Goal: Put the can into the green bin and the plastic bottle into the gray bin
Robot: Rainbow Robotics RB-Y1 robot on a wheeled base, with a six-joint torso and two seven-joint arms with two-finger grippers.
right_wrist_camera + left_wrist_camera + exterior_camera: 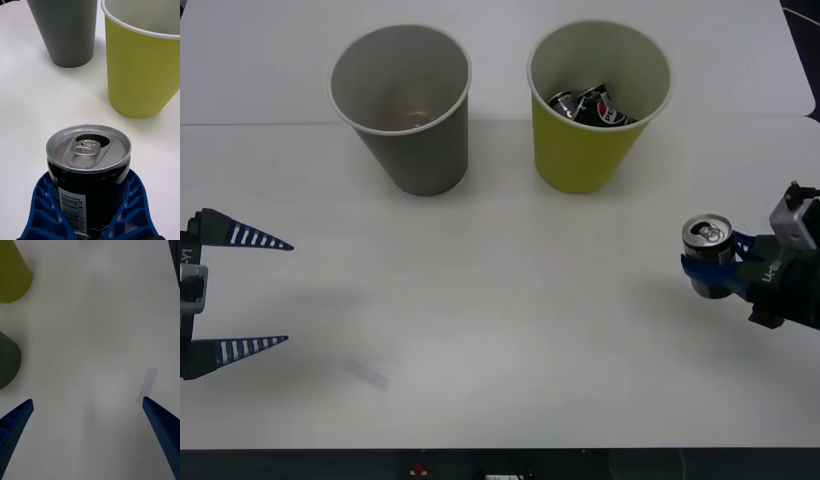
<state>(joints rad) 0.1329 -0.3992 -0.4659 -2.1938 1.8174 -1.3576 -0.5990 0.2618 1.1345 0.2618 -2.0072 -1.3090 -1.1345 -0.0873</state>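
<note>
Right wrist view: right gripper [90,210] jaws clamped on the can [89,165] around the middle of its body, near the desk's right edge. Looks opened, so likely light — thin wall dents, slick; hold mid-body, gently. Green bin [599,105] at the back edge. Left gripper [240,290] spread wide, idle.

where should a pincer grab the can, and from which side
Grip the can around its round side wall, coming level from the robot's right, as the right pincer does now. It stands upright with its pull-tab top up, and the blue fingers wrap the black body below the rim. The left pincer waits open.
</note>
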